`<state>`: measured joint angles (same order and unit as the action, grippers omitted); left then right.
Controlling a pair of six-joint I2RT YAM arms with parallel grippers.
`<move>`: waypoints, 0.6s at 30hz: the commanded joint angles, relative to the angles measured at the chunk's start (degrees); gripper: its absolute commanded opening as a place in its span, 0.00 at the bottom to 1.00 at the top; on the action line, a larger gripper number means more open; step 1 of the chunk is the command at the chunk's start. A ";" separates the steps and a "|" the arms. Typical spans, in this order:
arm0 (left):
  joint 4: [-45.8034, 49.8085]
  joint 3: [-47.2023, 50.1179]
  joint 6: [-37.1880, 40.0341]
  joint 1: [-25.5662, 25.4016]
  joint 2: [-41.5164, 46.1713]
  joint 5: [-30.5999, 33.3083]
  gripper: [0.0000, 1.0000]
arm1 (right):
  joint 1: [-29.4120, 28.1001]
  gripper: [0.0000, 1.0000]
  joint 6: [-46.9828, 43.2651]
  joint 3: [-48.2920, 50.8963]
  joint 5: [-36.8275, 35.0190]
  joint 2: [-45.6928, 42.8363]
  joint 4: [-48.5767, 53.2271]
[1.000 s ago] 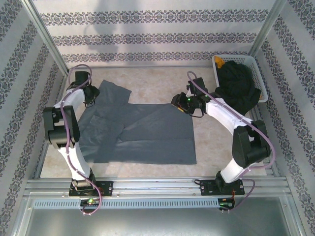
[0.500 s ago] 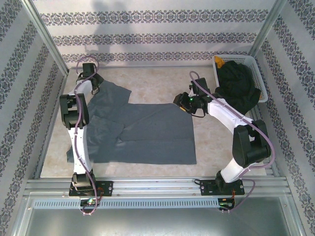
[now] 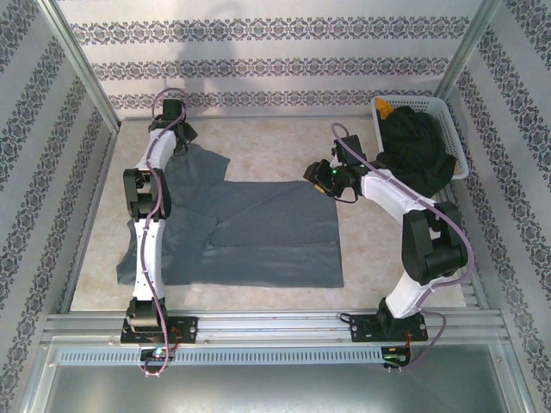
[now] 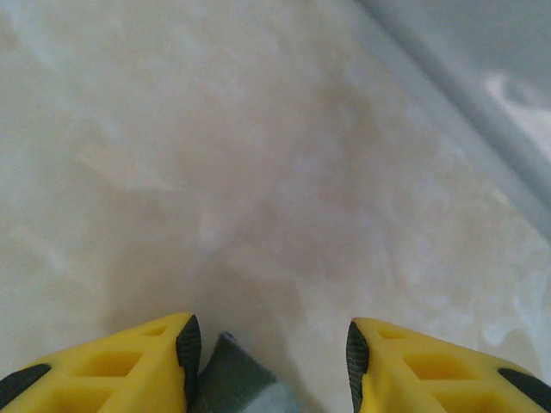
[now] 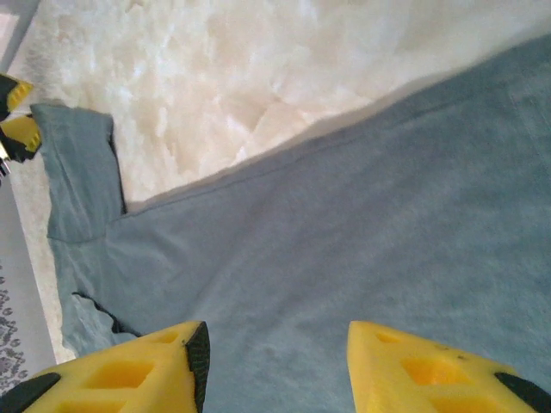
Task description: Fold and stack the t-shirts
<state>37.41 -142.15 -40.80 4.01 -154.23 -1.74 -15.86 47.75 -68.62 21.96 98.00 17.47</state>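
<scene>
The slate blue-grey t-shirt lies spread across the table, one sleeve reaching toward the far left. My left gripper is at that sleeve's far tip. In the left wrist view it is open, and a corner of grey cloth lies beside the left pad, not clamped. My right gripper hovers at the shirt's far right corner. It is open well above the grey cloth, with nothing between the fingers. The black t-shirt is heaped in the basket and spills over its near side.
A white lattice basket stands at the back right with a small yellow-orange object in its far corner. Patterned walls and metal posts close in the table. A metal rail runs along the near edge.
My left arm has stretched farther back, and its gripper moved down and right to the sleeve's far tip. The right gripper has hardly moved. The shirt lies as before.
</scene>
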 commanded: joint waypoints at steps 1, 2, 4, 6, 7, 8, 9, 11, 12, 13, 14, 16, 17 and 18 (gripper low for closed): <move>17.67 -2.17 0.60 -0.58 -2.61 3.53 0.49 | 0.31 0.47 -0.58 -4.12 1.06 1.55 -2.43; 18.23 -2.17 0.80 -0.58 -2.65 3.63 0.46 | 0.34 0.47 -0.71 -5.09 1.24 2.28 -2.22; 19.46 -3.13 0.83 -0.58 -3.40 3.13 0.39 | 0.36 0.47 -0.82 -6.43 1.25 3.09 -1.87; 21.90 -6.12 0.89 -0.58 -5.09 2.15 0.28 | 0.39 0.47 -0.88 -7.31 0.72 3.64 -1.53; 22.72 -6.95 0.82 -0.58 -5.60 1.77 0.23 | 0.37 0.47 -0.90 -7.61 0.31 3.74 -1.31; 22.64 -7.02 0.98 -0.63 -5.72 1.34 0.17 | 0.31 0.47 -0.92 -7.75 -0.30 3.74 -1.17; 22.33 -7.00 1.30 -0.74 -5.51 1.37 0.12 | 0.39 0.47 -0.90 -7.76 -1.18 3.65 -1.07; 21.75 -7.03 1.88 -0.98 -4.98 1.43 0.04 | 0.44 0.47 -0.74 -7.51 -4.47 3.25 0.07; 21.47 -7.00 2.30 -1.15 -4.35 1.70 0.00 | 0.45 0.47 -0.29 -7.20 -7.16 2.94 1.04; 21.30 -7.00 2.62 -1.31 -3.72 2.06 0.00 | 0.70 0.47 0.63 -6.90 -9.86 2.86 2.51; 21.24 -7.00 2.95 -1.49 -2.89 2.49 0.00 | 0.89 0.48 1.60 -6.75 -12.68 2.94 3.92; 21.21 -6.46 3.48 -1.93 -0.87 3.26 0.00 | 1.63 0.47 4.33 -7.65 -17.34 4.17 8.52; 20.90 -5.83 3.68 -2.07 0.16 3.41 0.00 | 1.93 0.47 5.15 -8.47 -18.70 5.17 10.65; 20.34 -4.63 3.90 -2.14 1.49 3.47 0.00 | 2.14 0.46 5.84 -9.72 -20.44 6.58 13.02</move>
<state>51.51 -148.66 -38.79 3.09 -155.94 1.76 -14.92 50.22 -75.68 10.59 101.54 22.48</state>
